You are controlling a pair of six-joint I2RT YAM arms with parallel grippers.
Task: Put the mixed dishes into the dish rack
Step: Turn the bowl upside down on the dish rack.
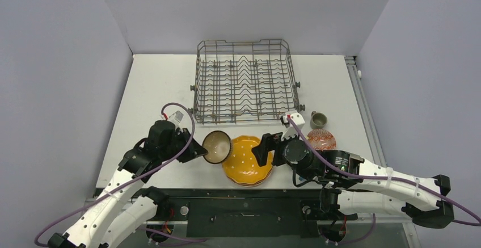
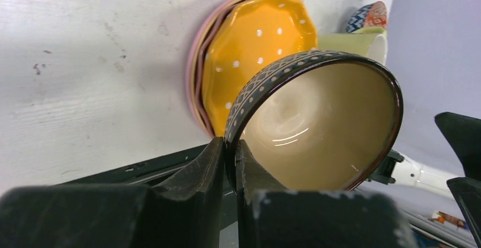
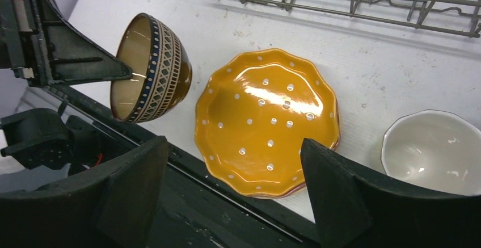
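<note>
One brown bowl (image 2: 317,123) rim pinched in left gripper (image 2: 230,146) | right gripper (image 3: 232,146) spread wide over orange plate (image 3: 266,117)

**Left arm** (image 1: 110,194) extended from its base at the near-left, forward and to the right, with the wrist turned inward. **Left gripper** (image 1: 199,151) was clamped on the rim of the dark brown bowl (image 1: 217,147), one finger (image 2: 195,180) outside the wall and the other inside, so that the bowl was tipped on its side. **Right arm** (image 1: 385,175) lay low, stretched leftward from the near-right. **Right gripper** (image 1: 266,144) pointed leftward and downward, jaws spread wide, grasping nothing.
</note>
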